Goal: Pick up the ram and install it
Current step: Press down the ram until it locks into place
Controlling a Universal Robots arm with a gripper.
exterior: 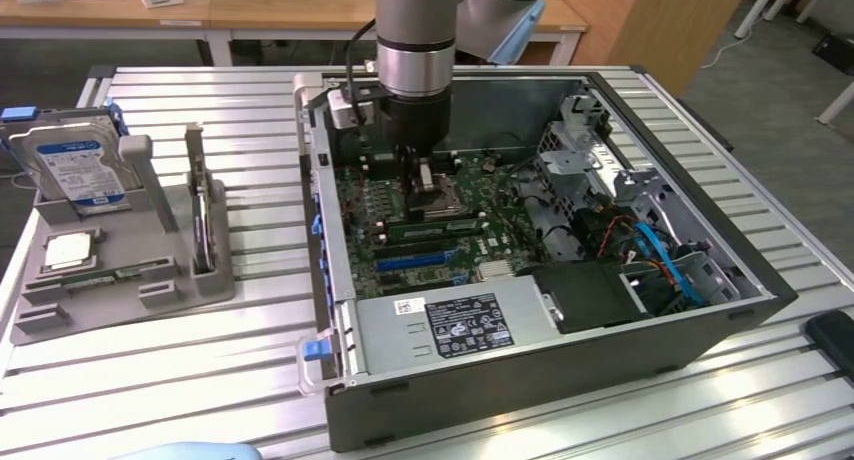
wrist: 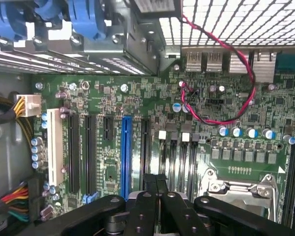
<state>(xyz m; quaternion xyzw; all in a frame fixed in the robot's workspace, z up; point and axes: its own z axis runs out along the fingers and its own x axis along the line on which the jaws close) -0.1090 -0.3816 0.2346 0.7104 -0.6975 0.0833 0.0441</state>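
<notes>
The claw (exterior: 424, 176), fingers pressed together and holding nothing, hangs inside the open computer case (exterior: 667, 335) over the motherboard (wrist: 137, 113), near the processor socket (wrist: 241, 189).

Bright, even overhead light fills both views, casting soft shadows inside the computer case (exterior: 534, 380), while the motherboard (wrist: 137, 98) looks slightly soft.

Tool (exterior: 424, 172) shut, low over motherboard (exterior: 414, 230) inside open computer case (exterior: 534, 380); hard drive (exterior: 80, 165) on grey holder (exterior: 120, 280).
</notes>
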